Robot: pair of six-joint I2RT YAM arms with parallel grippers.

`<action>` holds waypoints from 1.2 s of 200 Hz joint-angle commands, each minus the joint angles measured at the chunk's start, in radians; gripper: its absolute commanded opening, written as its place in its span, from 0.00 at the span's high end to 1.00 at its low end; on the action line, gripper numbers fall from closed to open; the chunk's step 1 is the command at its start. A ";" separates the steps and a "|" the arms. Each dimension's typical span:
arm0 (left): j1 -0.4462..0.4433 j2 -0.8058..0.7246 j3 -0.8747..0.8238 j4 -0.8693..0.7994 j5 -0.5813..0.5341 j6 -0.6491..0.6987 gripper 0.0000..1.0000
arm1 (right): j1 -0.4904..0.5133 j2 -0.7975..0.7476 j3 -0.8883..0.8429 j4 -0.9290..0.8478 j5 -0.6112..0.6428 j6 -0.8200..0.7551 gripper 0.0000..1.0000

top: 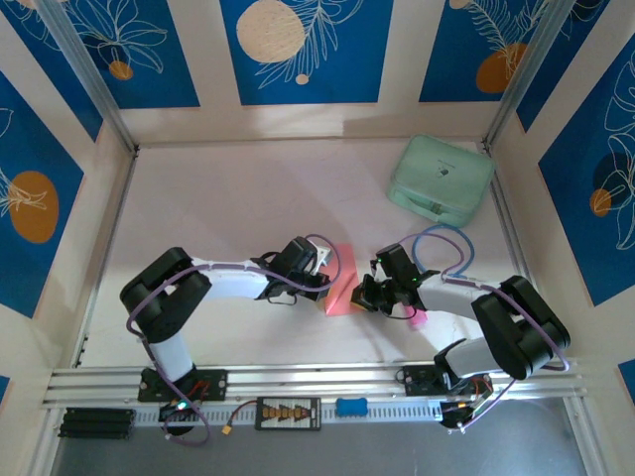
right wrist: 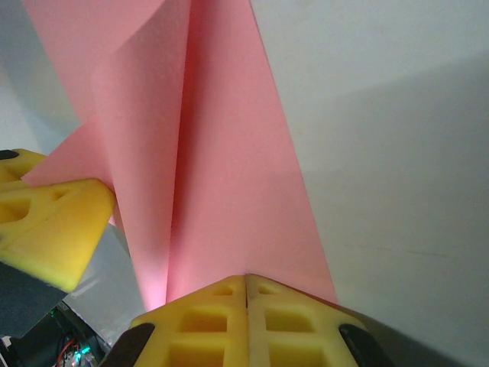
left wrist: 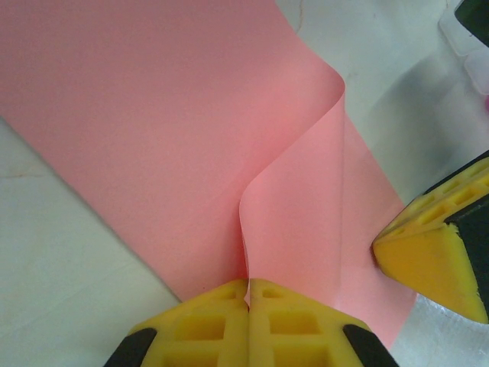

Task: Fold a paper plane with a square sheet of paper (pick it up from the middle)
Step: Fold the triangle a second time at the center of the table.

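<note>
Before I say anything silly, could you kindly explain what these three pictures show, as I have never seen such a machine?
Two robot arms are bolted at the near edge of a table. The overhead picture shows both: the left arm and the right arm. The other two pictures come from a camera on each wrist, looking along its yellow jaws. The left jaws and the right jaws are both shut on a salmon-pink sheet of paper, partly folded, pinching it from opposite sides. Farther back on the table lies a mint-green case.

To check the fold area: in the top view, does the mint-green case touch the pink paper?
No, the mint-green case sits by the far right corner, well apart from the pink paper.
</note>
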 commanded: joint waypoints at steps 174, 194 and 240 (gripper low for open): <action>0.010 0.011 0.034 -0.039 -0.010 0.053 0.99 | -0.004 0.010 -0.007 -0.081 0.030 -0.016 1.00; 0.011 0.004 0.028 -0.043 -0.017 0.051 1.00 | -0.005 0.010 -0.006 -0.082 0.030 -0.017 1.00; 0.011 0.015 0.040 -0.051 -0.014 0.051 1.00 | -0.006 0.005 -0.006 -0.085 0.032 -0.015 1.00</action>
